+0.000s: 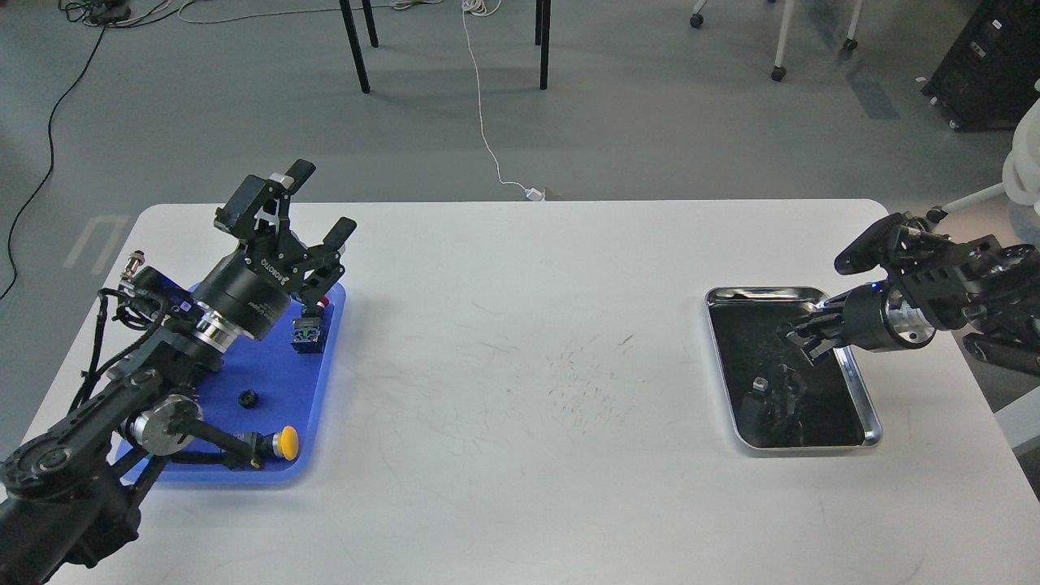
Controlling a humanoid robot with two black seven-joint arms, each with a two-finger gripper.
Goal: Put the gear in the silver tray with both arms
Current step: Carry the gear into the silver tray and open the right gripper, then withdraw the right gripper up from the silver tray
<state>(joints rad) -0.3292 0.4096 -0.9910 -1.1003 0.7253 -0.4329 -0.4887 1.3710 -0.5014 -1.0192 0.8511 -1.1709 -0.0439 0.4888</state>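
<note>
The gear (248, 398) is in my right gripper; a tiny black toothed disc lies on the blue tray (325, 382) at the left. My left gripper (321, 203) is open and empty, raised above the blue tray's far edge, well above and beyond the disc. The silver tray (871, 410) sits at the right with a dark reflective bottom. My right gripper (800, 335) hovers over the silver tray's upper right part, pointing left. It is dark against the tray, so I cannot tell its fingers apart. Dark shapes in the tray bottom look like its reflection.
The blue tray also holds a red-capped push-button (309, 329), partly behind my left gripper, and a yellow-capped push-button (284, 443) near its front edge. The white table (520, 390) spans between the trays. Chair legs and cables lie on the floor beyond.
</note>
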